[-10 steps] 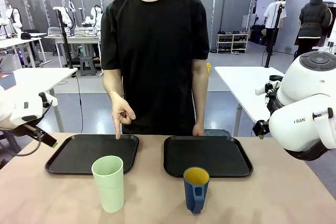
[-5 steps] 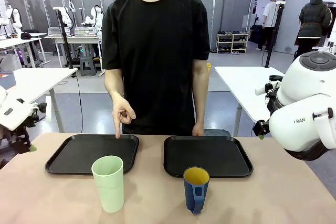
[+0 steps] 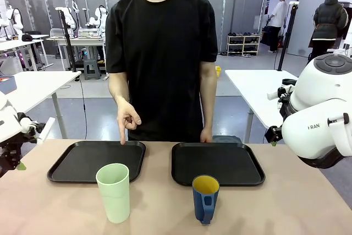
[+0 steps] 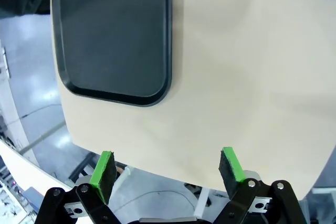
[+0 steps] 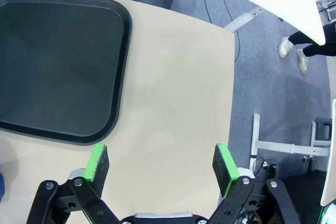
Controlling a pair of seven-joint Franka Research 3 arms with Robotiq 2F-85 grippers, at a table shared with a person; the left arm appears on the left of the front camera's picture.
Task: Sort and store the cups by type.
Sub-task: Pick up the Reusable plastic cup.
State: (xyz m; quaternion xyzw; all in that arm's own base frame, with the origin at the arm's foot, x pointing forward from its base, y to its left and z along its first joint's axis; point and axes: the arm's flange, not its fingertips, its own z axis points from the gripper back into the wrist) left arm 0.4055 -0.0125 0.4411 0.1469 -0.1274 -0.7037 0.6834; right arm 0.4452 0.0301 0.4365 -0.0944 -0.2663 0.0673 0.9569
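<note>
pale green tumbler (image 3: 113, 192) upright on the tan table (image 3: 165, 216), near its front edge, just in front of the left tray (image 3: 71, 164) – not on it. dark blue mug (image 3: 205, 198), yellow inside, upright in front of the right tray (image 3: 220, 164), handle turned towards the camera. well apart, one cup before each black tray. across the table, one hand (image 3: 127, 119) of the person pointing down, fingertip at the far rim of the left tray; other hand (image 3: 207, 135) at the far rim of the right tray.

left gripper (image 4: 168, 169) spread wide, nothing between the green pads, over the table's edge near a corner of the left tray. right gripper (image 5: 156, 163) likewise spread and empty, over bare tabletop beside the right tray – blue sliver at that view's left edge possibly the mug.
</note>
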